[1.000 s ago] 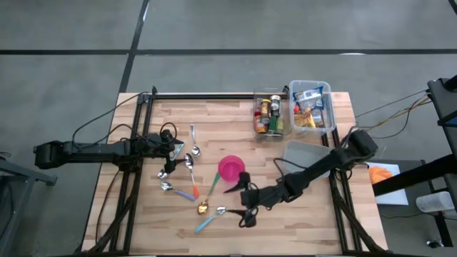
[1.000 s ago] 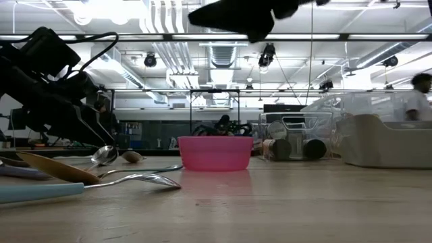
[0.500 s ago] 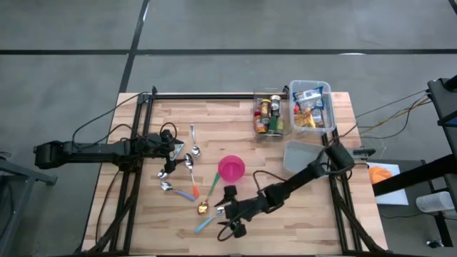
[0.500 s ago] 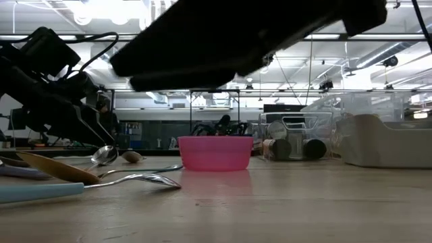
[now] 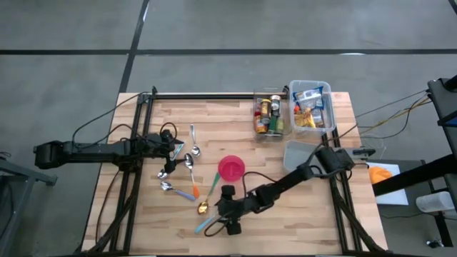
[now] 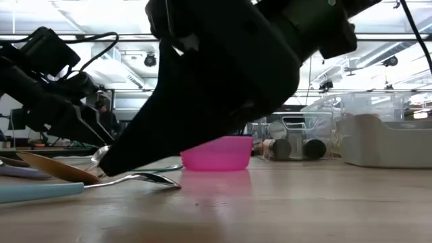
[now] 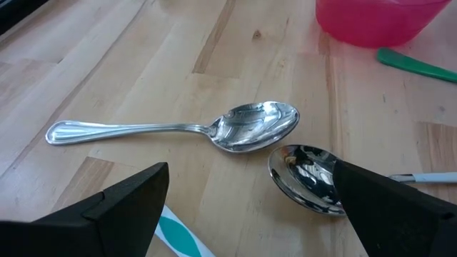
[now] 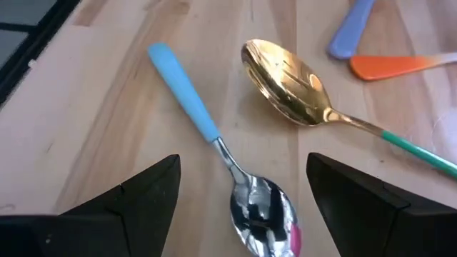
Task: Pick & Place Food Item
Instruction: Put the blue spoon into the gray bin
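The food items are small jars in a clear bin [image 5: 269, 114] and packets in a second bin [image 5: 311, 106] at the table's far right; no gripper is near them. My right gripper [image 5: 216, 216] is open and low over the table's near middle. Its fingers stand on either side of the bowl of a blue-handled spoon [image 8: 214, 139] without touching it. A gold spoon with a green handle [image 8: 285, 71] lies just beyond. My left gripper [image 5: 173, 147] waits open at the left, above two silver spoons [image 7: 178, 128].
A pink bowl [image 5: 230, 168] stands mid-table, right behind my right gripper [image 6: 223, 88] in the low view. Several more spoons [image 5: 187, 163] lie scattered left of it. A grey container [image 5: 303, 155] sits at the right, near the bins.
My right gripper has come down and gone toward the table's left and near edge, tipping further downward. It has passed from beside the pink bowl to low over the blue-handled spoon. Its fingers have stayed open, and nothing on the table has moved.
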You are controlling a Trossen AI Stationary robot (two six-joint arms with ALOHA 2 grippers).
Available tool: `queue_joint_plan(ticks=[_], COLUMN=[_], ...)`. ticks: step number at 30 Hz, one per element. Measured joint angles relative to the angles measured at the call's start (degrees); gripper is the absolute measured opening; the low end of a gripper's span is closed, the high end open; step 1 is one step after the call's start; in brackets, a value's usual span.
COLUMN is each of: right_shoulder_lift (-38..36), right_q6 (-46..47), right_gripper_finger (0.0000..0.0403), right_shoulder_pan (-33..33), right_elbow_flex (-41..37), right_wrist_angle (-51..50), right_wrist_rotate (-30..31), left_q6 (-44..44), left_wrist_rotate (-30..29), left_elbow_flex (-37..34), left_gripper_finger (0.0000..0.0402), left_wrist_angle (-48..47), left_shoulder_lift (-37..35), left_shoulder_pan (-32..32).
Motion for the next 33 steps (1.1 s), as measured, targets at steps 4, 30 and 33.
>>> queue_joint_plan(ticks=[4, 30, 33], right_shoulder_lift=[1.25, 1.61, 1.64], right_q6=[1.75, 0.93, 0.95], right_gripper_finger=[0.0302, 0.0195, 0.0164], right_shoulder_pan=[-0.77, -1.35, -1.37], right_elbow_flex=[-0.12, -0.07, -0.09], right_wrist_angle=[0.13, -1.10, -1.16], right_wrist_rotate=[-2.34, -2.96, -2.86], left_q6=[0.00, 0.00, 0.00], left_wrist_rotate=[0.00, 0.01, 0.00], left_elbow_flex=[0.02, 0.02, 0.02], left_gripper_finger=[0.0396, 0.0396, 0.0396], left_wrist_angle=[0.00, -0.02, -0.01], left_shoulder_lift=[0.00, 0.00, 0.00], left_shoulder_pan=[0.00, 0.00, 0.00])
